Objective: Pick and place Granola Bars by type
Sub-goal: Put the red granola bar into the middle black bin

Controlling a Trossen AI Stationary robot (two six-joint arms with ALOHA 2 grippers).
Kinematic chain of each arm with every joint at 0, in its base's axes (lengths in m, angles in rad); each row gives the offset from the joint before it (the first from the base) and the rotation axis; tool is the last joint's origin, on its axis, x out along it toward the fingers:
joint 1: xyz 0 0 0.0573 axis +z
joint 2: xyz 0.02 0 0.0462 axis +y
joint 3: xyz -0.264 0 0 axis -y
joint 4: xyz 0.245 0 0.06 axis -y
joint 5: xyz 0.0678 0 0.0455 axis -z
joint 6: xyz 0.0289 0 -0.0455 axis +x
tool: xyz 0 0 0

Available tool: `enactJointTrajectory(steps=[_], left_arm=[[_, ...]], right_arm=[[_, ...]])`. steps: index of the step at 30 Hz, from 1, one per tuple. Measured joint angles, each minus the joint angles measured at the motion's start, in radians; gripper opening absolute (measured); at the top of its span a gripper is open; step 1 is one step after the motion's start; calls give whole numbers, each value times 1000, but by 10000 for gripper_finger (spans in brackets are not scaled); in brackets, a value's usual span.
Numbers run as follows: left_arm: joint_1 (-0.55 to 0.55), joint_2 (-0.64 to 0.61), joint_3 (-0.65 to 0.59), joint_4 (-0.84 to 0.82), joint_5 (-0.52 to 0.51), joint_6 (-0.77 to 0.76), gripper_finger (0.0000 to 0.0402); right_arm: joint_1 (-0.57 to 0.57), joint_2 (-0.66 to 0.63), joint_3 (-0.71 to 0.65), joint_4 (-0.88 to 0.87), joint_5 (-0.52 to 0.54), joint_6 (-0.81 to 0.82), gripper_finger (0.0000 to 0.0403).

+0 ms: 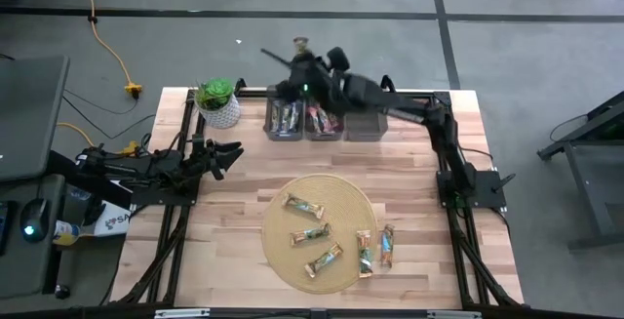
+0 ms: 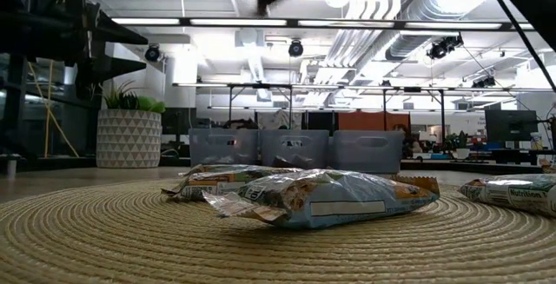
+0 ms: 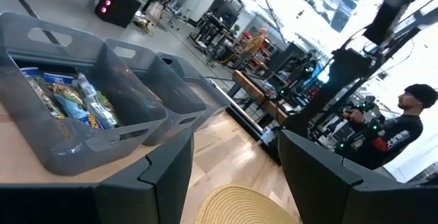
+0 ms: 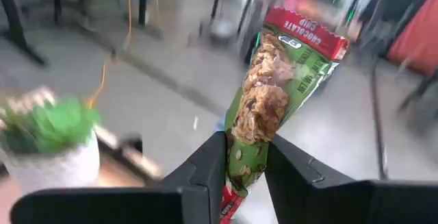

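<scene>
A: We had the right gripper (image 4: 245, 176) pinching a green granola bar (image 4: 284, 101) by its lower end, high above the grey bins (image 1: 319, 124) at the table's far edge. With so little wrapper held, we judged it could slip and fall behind the table.

B: Agreed. Our left gripper (image 3: 233, 176) waited, fingers spread, near the plant pot (image 1: 217, 104). Five bars (image 1: 331, 236) remained on or beside the straw mat (image 1: 283, 251), with clear wood around.

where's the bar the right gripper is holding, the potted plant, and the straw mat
held granola bar (image 4: 277, 87), right wrist view, middle of its green wrapper
potted plant (image 1: 218, 110), high view, its white pot
straw mat (image 1: 283, 251), high view, bare weave at its left edge
</scene>
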Motion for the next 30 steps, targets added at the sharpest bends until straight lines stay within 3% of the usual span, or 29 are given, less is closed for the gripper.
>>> enactJointTrajectory(steps=[6,13,19,30], left_arm=[[0,0,0,0,2,0,211],[0,0,0,-1,3,0,211],[0,0,0,-1,4,0,211],[0,0,0,-2,5,0,211]], right_arm=[[-157,-1,-63,-177,-368,167,83],[-272,-1,-229,-180,-672,286,83],[-307,-1,-414,-175,-802,324,83],[-313,-1,-599,-26,-857,288,83]])
